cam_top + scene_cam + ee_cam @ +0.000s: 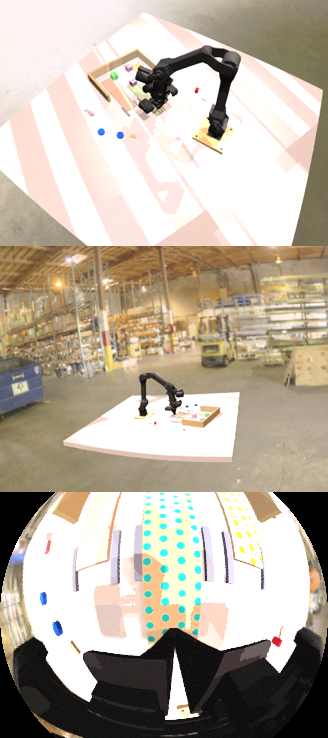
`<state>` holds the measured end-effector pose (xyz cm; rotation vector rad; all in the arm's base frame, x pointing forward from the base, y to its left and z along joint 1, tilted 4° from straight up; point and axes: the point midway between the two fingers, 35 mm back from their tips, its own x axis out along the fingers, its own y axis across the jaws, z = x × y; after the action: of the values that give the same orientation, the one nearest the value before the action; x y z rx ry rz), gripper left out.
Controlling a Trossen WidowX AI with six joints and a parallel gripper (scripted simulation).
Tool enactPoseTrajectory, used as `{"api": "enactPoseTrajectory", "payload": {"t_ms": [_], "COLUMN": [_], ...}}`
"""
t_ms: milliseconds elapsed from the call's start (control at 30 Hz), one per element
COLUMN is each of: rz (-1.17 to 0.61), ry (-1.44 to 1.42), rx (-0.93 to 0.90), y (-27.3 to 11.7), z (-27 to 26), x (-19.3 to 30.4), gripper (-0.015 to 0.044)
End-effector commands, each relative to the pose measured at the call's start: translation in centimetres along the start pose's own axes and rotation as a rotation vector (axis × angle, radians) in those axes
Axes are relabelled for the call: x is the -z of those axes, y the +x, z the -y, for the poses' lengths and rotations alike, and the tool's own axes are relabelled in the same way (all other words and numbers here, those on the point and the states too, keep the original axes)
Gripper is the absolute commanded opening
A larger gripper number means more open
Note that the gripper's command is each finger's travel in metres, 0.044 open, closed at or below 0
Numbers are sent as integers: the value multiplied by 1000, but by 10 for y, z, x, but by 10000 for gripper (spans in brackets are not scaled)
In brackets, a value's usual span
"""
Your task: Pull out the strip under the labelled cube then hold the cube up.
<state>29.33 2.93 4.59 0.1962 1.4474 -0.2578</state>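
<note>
My gripper is shut, its fingertips low over the near part of the teal-dotted strip; whether they touch it is hard to tell. One purple cube is at that strip's far end. Another purple cube is beside the yellow-dotted strip. Both show pale markings; a label cannot be read. A green cube is near the far end of the plain orange-pink strip. No cube shows in the wrist view.
A wooden wall surrounds the strips' far ends on three sides. Short grey rails flank the strips. Two blue discs and a red piece lie outside the wall.
</note>
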Motion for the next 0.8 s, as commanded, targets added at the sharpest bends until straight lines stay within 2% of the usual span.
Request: {"api": "enactPoseTrajectory", "payload": {"t_ms": [0,767], "rz": [-26,-30], "ry": [-3,-3], "rx": [10,10], "y": [5,5], "z": [1,1], "x": [14,49], "gripper": [0,0]}}
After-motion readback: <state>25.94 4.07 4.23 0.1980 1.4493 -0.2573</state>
